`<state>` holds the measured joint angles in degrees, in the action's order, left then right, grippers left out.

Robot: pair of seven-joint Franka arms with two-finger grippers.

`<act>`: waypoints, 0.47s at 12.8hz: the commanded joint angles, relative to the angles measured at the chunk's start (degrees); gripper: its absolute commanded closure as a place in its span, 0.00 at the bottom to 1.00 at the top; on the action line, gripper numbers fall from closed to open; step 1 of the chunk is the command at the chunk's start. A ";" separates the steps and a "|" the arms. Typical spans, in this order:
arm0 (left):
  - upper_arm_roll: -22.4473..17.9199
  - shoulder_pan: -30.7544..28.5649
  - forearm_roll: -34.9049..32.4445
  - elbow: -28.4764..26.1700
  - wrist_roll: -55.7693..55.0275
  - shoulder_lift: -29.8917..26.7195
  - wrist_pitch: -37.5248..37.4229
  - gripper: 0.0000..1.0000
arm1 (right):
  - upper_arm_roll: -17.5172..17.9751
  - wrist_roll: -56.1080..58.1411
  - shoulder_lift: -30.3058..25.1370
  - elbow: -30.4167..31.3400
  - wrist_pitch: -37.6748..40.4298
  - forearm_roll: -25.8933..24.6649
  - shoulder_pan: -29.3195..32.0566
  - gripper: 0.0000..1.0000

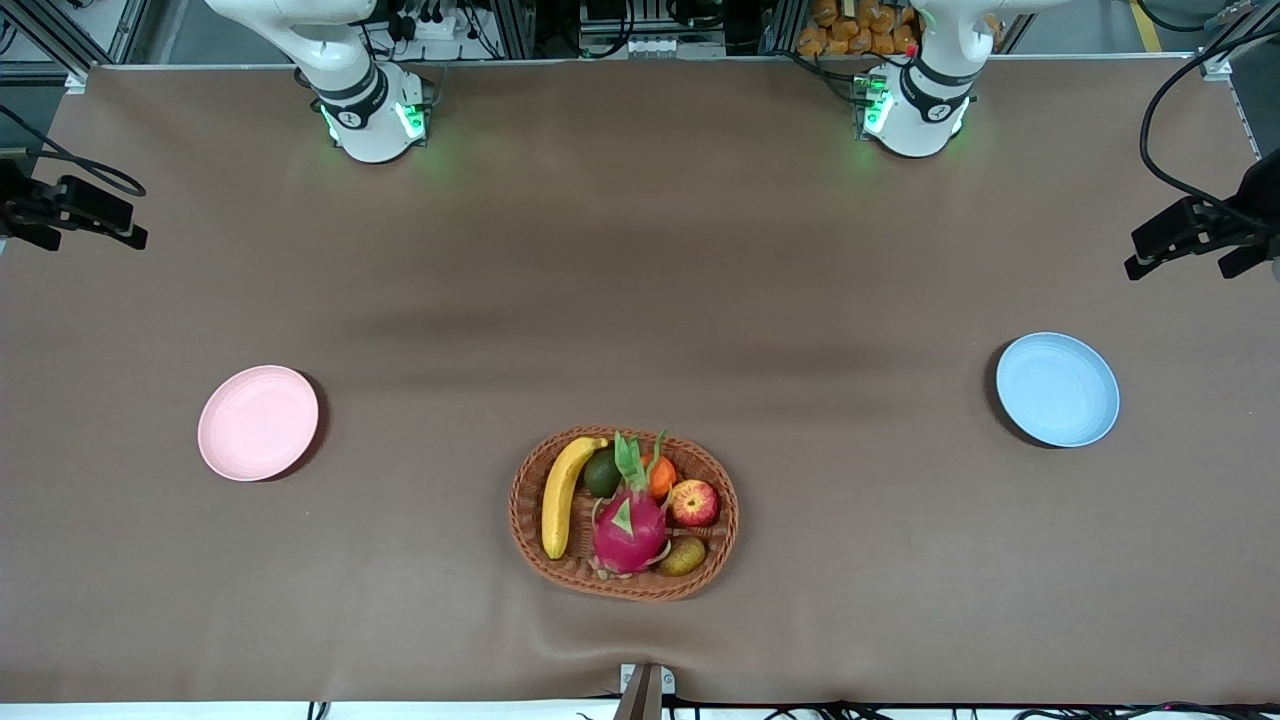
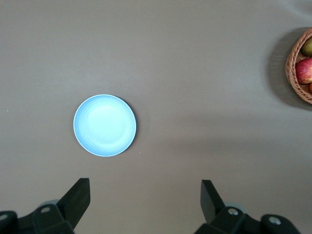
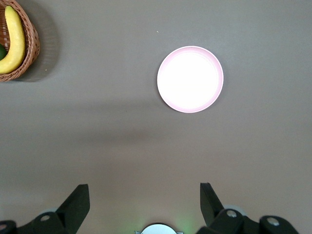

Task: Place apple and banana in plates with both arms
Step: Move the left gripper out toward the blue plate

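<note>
The red apple (image 1: 694, 502) and the long yellow banana (image 1: 564, 494) lie in a brown wicker basket (image 1: 527, 520) near the front camera, mid-table. The pale pink plate (image 1: 258, 422) sits bare toward the right arm's end, the pale blue plate (image 1: 1057, 389) bare toward the left arm's end. My left gripper (image 2: 145, 195) hangs open high over bare cloth, with the blue plate (image 2: 105, 125) and a bit of apple (image 2: 304, 70) in its wrist view. My right gripper (image 3: 145, 194) is open too, high over the cloth, seeing the pink plate (image 3: 190, 79) and the banana (image 3: 14, 41).
Besides the two fruits, the basket holds a pink dragon fruit (image 1: 628, 530), a dark green avocado (image 1: 601, 473), an orange fruit (image 1: 661, 476) and a brownish-yellow oval fruit (image 1: 683, 556). My black grippers hang at both table ends. Both arm bases (image 1: 372, 115) stand along the table edge farthest from the front camera.
</note>
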<state>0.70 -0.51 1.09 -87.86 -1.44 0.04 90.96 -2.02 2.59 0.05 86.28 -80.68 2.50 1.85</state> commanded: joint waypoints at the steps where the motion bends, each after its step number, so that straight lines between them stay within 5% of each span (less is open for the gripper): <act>1: 0.09 -0.10 -0.30 1.29 1.00 0.57 -1.13 0.00 | 0.18 -0.40 0.04 -0.15 -0.27 -0.03 0.17 0.00; 6: 0.18 0.34 0.22 0.85 1.18 0.75 -1.13 0.00 | 0.26 -0.22 0.48 -0.15 -0.27 0.05 -0.18 0.00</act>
<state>0.73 -0.44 1.10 -87.87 -1.42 0.14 90.90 -1.97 2.59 0.26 86.28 -80.77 2.50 1.81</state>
